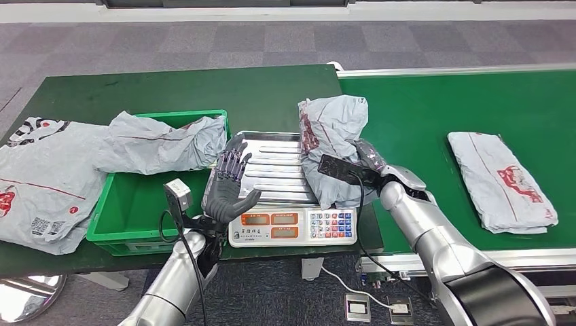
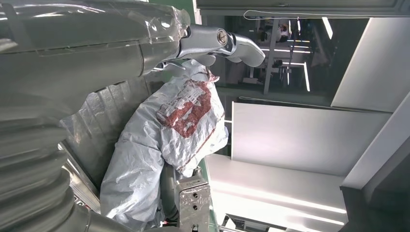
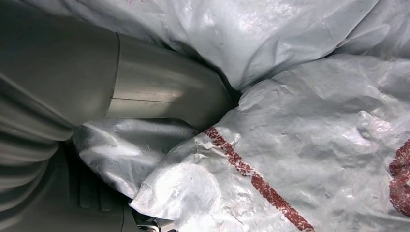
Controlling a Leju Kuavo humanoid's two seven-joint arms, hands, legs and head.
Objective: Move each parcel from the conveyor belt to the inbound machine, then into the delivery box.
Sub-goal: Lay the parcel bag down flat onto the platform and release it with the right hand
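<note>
A crumpled grey parcel with red print stands upright at the right edge of the scale's steel tray, and my right hand grips it from the conveyor side. In the right wrist view the thumb of that hand digs into the parcel's wrinkled film. My left hand is open with its fingers raised over the tray's left side, apart from the parcel. The left wrist view looks past the left hand at the same parcel. A flat grey parcel lies on the green conveyor belt.
The scale's keypad and display face me at the table's front edge. A green box stands left of the scale with a grey parcel draped over its rim. Another large parcel lies on the table at far left.
</note>
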